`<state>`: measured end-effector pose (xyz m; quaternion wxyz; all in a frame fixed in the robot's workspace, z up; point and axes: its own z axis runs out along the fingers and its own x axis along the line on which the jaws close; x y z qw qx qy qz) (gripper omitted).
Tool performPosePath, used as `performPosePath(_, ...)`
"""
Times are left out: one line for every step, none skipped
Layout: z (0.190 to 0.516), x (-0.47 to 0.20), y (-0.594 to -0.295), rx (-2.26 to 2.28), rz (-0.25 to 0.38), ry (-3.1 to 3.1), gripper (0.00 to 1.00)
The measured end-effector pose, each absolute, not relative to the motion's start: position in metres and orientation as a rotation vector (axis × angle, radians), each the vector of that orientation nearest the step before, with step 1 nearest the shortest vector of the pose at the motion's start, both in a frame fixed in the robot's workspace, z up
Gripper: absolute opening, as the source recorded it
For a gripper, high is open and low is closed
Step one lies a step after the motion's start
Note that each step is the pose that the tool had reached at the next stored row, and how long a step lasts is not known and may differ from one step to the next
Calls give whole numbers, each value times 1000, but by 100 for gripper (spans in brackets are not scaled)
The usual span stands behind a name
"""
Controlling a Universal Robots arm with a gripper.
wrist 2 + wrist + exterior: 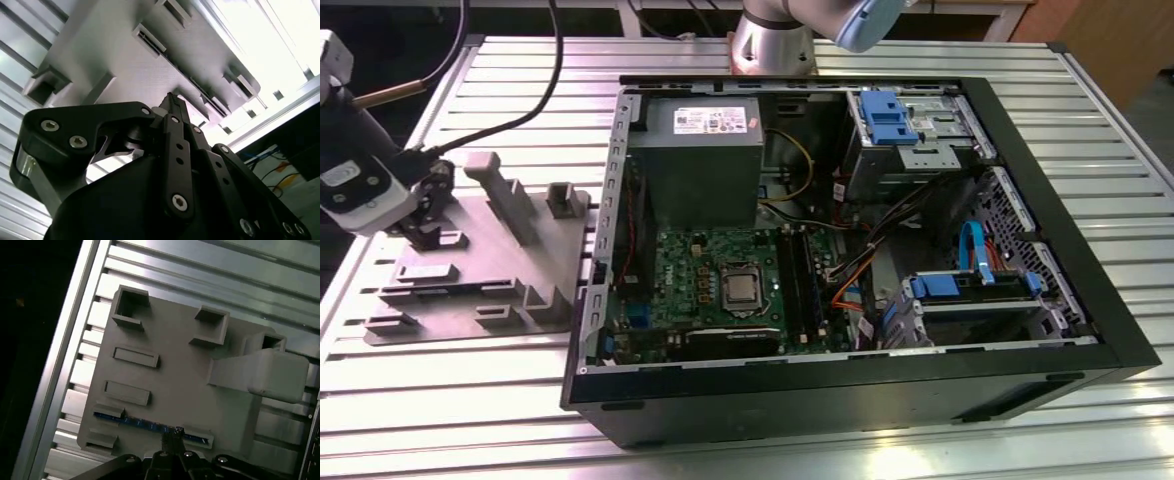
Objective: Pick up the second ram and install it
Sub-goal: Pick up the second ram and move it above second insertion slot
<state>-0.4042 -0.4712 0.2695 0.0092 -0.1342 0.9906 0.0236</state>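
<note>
Beside the open black computer tower case (854, 390), on the ribbed aluminium bench (520, 70), the arm is reaching down over the flat grey plastic fixture plate (494, 280). In the first wrist view the black claw (172, 432) appears to be closed just beside the upper edge of the second ram (135, 421), a long, thin, flat stick with a blue-tinted edge. The ram is standing on edge in a narrow slot of that plate.

A hold here is looking risky. The tips are closed on nothing beside the edge, and somewhat off the stick's middle. On lifting, the longer side may be sagging, so the stick could be tilting and jamming in the slot, or slipping out of the pinch.

The ram's long axis is lying level with the bench, running along the slot near one border of the plate. Its narrow upper edge is facing the claw and its lower edge is sitting down in the slot.
</note>
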Motion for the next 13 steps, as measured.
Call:
performPosePath(269,-404,-471,-448,74,3090,10)
performPosePath(269,-404,-471,-474,74,3087,10)
performPosePath(269,-404,-471,-504,75,3083,10)
performPosePath(268,-404,-471,-532,75,3078,10)
performPosePath(268,-404,-471,-559,75,3074,10)
performPosePath(268,-404,-471,-587,75,3069,10)
performPosePath(267,-404,-471,-615,76,3064,10)
performPosePath(267,-404,-471,-642,76,3059,10)
performPosePath(267,-404,-471,-673,76,3053,10)
performPosePath(267,-404,-471,-697,76,3048,10)
performPosePath(266,-404,-471,-727,76,3041,10)
performPosePath(266,-404,-471,-755,77,3035,10)
performPosePath(266,-404,-471,-782,77,3029,10)
